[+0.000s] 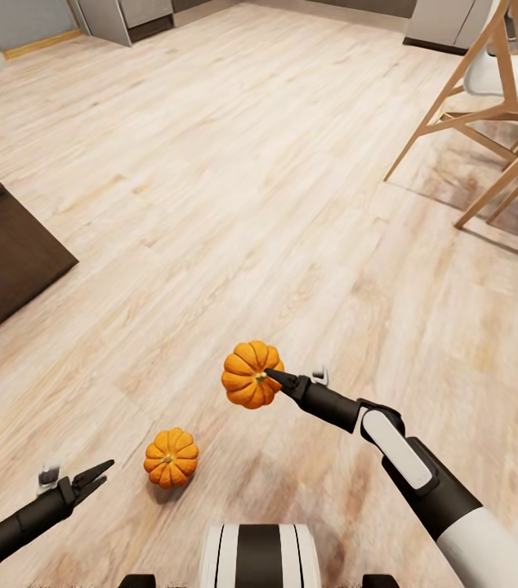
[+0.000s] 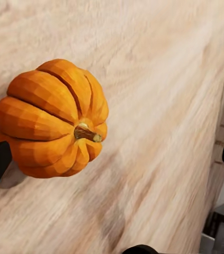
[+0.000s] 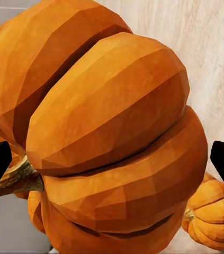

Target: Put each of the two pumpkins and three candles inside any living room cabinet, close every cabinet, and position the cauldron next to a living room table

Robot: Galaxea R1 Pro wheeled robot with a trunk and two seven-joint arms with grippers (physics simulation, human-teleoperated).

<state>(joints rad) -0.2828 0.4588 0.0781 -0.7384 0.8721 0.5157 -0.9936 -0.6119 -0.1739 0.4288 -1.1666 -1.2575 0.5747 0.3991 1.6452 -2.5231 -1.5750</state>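
The right gripper (image 1: 279,380) has its two dark fingers clamped on a small, round, ribbed orange pumpkin (image 1: 251,374), which looks to be carried above the light wood-plank floor (image 1: 234,188) a little ahead of the robot's base — lifted, I judge, so it can be taken to the long low dark-brown wooden cabinet (image 1: 2,253), whose corner shows at the far left. In the right wrist view this held pumpkin (image 3: 112,137) bulges between the fingertips, its broad faceted ribs a deep orange and its short brown stem pointing off to one side, so the grasp runs across the body, not the stem.

A second orange pumpkin of the same kind (image 1: 171,457) sits on the floor, near the robot and left of the held one, well apart from the cabinet. The left gripper (image 1: 87,478) hangs low just left of it, fingers spread wide and holding nothing — probably lined up to take it. In the left wrist view that pumpkin (image 2: 51,119) sits between the open fingertips but off to one side, close to one dark tip, its stubby dark stem clear at the centre of the ribs.

A pale wooden chair with a white seat (image 1: 496,98) stands at the far right.
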